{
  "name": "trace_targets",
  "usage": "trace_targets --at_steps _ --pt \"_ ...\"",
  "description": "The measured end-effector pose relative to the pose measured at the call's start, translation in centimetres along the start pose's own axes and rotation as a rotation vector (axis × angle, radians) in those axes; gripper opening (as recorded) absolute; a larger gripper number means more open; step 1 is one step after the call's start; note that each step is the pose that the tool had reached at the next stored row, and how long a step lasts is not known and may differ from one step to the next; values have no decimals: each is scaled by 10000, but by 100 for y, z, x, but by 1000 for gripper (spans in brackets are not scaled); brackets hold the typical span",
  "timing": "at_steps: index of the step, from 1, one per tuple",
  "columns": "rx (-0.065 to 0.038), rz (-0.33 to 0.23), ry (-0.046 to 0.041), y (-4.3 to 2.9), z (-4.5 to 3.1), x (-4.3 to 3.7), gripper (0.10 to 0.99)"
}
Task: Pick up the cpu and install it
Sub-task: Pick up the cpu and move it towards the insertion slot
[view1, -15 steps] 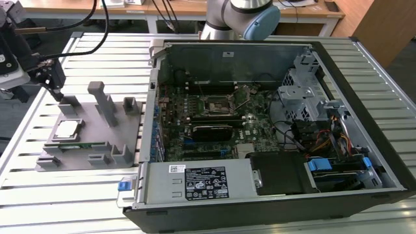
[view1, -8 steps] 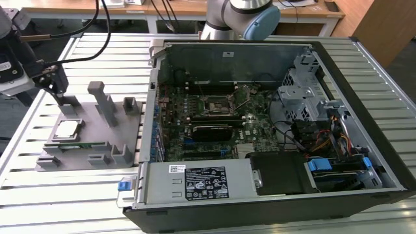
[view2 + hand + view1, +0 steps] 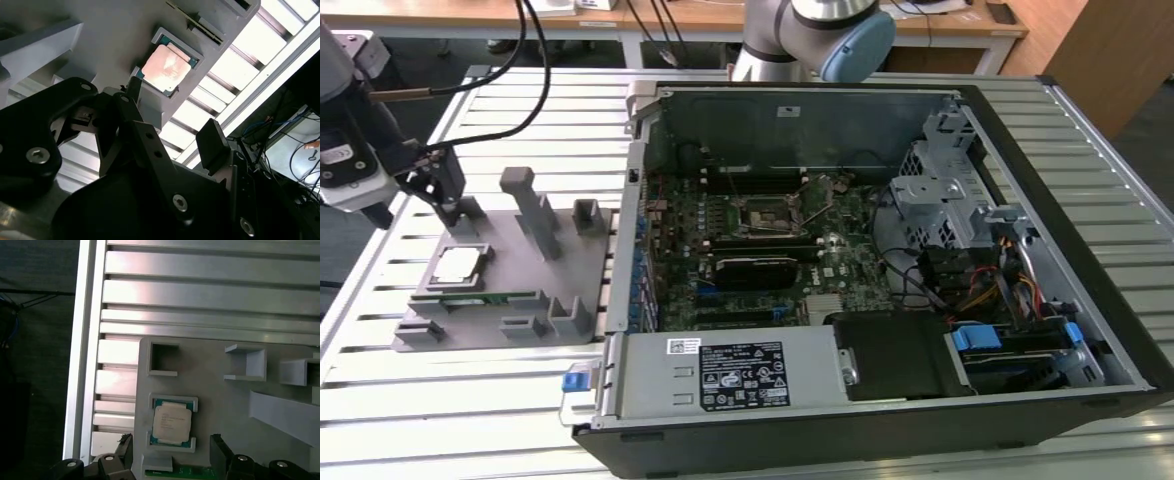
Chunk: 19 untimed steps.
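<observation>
My claw (image 3: pixel 170 446) is released: the two black fingers (image 3: pixel 214 140) stand apart and nothing is between them. In the exterior view it hangs over the grey holder (image 3: pixel 420 332) that lies on the slatted table (image 3: pixel 454 400), at the exterior view's left of the open computer case (image 3: pixel 1067 200).

The cpu (image 3: pixel 172 422) lies flat in a small framed pocket of this holder, shiny metal top upward. A green memory stick (image 3: pixel 175 473) lies just beside the pocket. In the first wrist view my fingertips stand on either side of the cpu, apart from it.

I judge the cpu to be very light and fully stiff, but delicate. The metal top looks smooth, so it can slip. The thin green edge gives only little height for the pads. The underside I cannot see, and I believe it carries fine contacts which must not be scraped.

I think the best hold is on two opposite edges, where the pocket frame is open, with gentle force and the chip kept level.
</observation>
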State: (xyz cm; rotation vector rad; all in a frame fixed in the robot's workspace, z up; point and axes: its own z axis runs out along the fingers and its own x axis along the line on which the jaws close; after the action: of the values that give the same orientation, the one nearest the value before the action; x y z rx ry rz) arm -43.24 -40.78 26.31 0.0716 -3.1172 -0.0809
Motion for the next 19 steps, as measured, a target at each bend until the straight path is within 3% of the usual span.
trace_targets --at_steps 14,19 --pt "-34 0 -2 -36 238 -4 714" --pt "-97 -14 -5 -40 309 -6 714"
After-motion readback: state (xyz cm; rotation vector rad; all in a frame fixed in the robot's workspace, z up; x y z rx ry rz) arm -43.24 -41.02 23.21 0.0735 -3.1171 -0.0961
